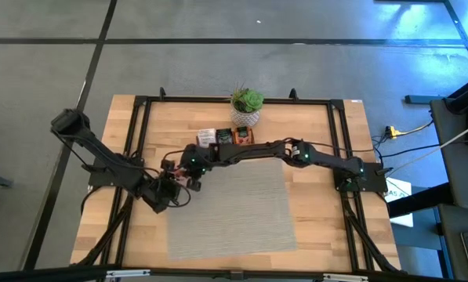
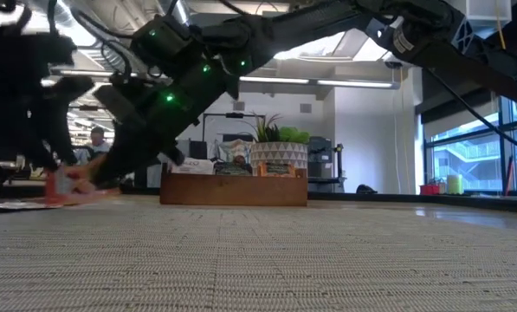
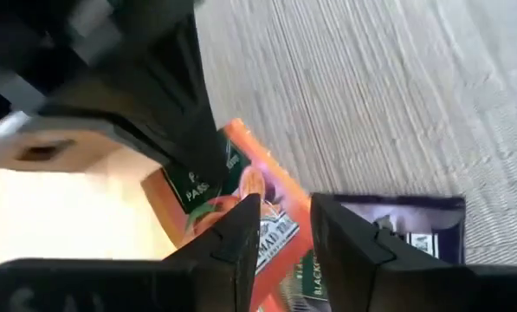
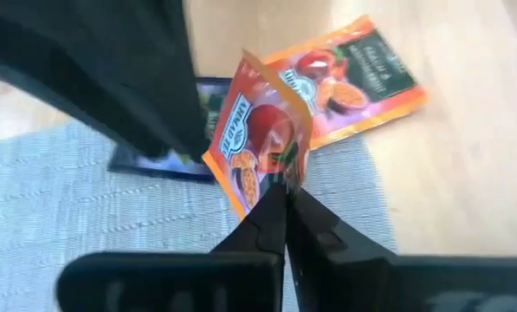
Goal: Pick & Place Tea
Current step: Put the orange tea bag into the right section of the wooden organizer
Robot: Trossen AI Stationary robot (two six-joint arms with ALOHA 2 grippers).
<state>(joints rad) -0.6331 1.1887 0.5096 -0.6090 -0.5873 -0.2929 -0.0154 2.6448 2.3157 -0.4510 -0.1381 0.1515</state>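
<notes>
Right gripper (image 4: 286,201) has its fingers pressed together on the edge of an orange-red tea packet (image 4: 262,143), tipped up on edge at the mat's (image 1: 241,211) left margin. The wooden tray (image 1: 226,138) lies toward the table's far edge, so the carry, by my guess, runs that way. Left gripper (image 3: 284,230) hangs just beside, fingers apart, holding nothing.
</notes>
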